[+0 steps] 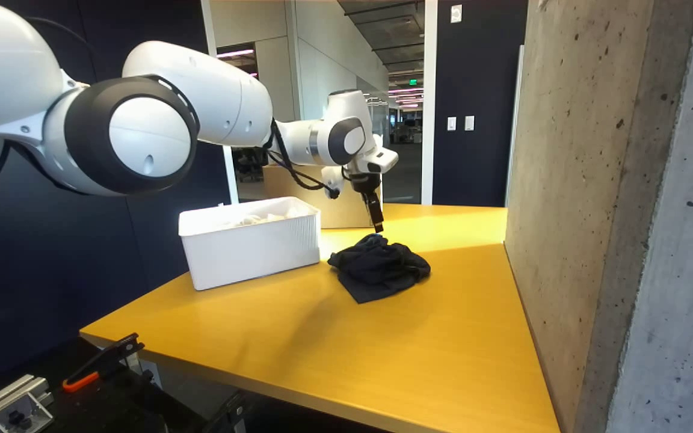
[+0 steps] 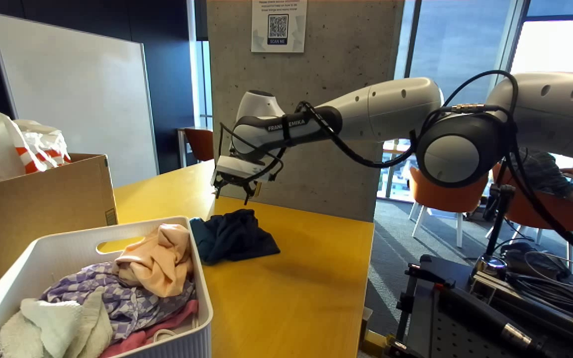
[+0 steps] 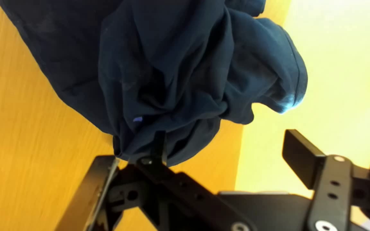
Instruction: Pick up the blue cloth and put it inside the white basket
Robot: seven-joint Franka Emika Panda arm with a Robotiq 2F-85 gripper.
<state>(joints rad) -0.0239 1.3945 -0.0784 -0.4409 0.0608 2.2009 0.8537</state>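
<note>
The dark blue cloth lies crumpled on the yellow table, and it shows in both exterior views [image 1: 382, 270] [image 2: 241, 238] and in the wrist view [image 3: 172, 64]. My gripper [image 1: 378, 228] is above the cloth, pointing down, and it also shows in an exterior view [image 2: 232, 199]. In the wrist view the gripper [image 3: 226, 150] has its fingers wide apart with nothing between them. One finger overlaps the cloth's edge in that view, and the other is over bare table. The white basket stands beside the cloth in both exterior views [image 1: 256, 252] [image 2: 206, 298].
The basket holds a peach cloth [image 2: 159, 258], a purple checked cloth [image 2: 122, 293] and a pale cloth [image 2: 57, 323]. A cardboard box [image 2: 43, 209] with plastic bags stands behind it. A concrete wall [image 1: 581, 180] borders the yellow table [image 1: 431, 349].
</note>
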